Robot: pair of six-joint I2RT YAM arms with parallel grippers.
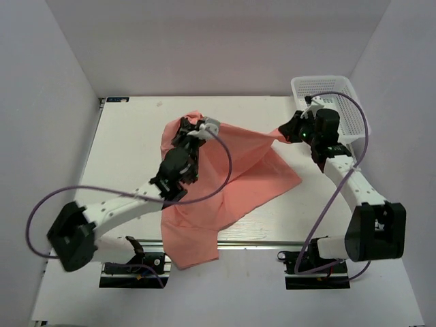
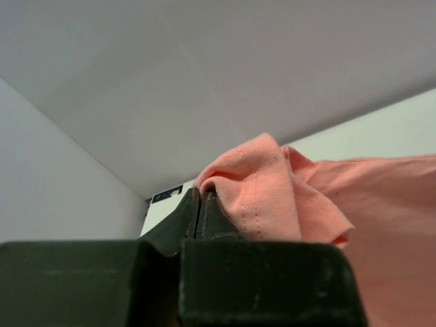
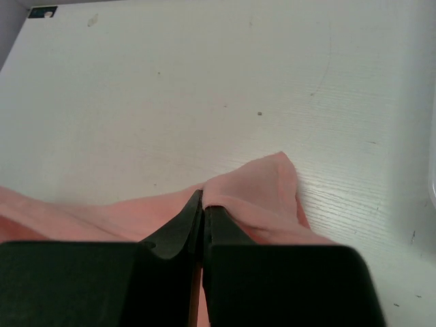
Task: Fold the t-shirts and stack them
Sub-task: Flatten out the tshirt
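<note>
Across the middle of the desk (image 1: 129,150) the salmon-pink t-shirt (image 1: 231,177) is held up along its far edge, which runs left to right between the two tools, while the rest drapes down toward the near edge. Its long axis slants from the far right to the near left, and the lowest flap reaches the metal rail at the near edge, between the two arm bases. Bare white desk lies to the left of the cloth and along the far strip, shut in by walls on three sides. A white mesh basket (image 1: 340,92) takes up the far right corner, just beside the right wrist. The left tool (image 1: 193,127) is clenched on a bunched, stitched fold of the shirt, jaws pressed together. The right tool (image 1: 286,131) pinches the opposite corner, well above the desk. The left arm stretches diagonally from the near left, passing over the cloth. The right arm rises from the near right and bends leftward at the wrist.
</note>
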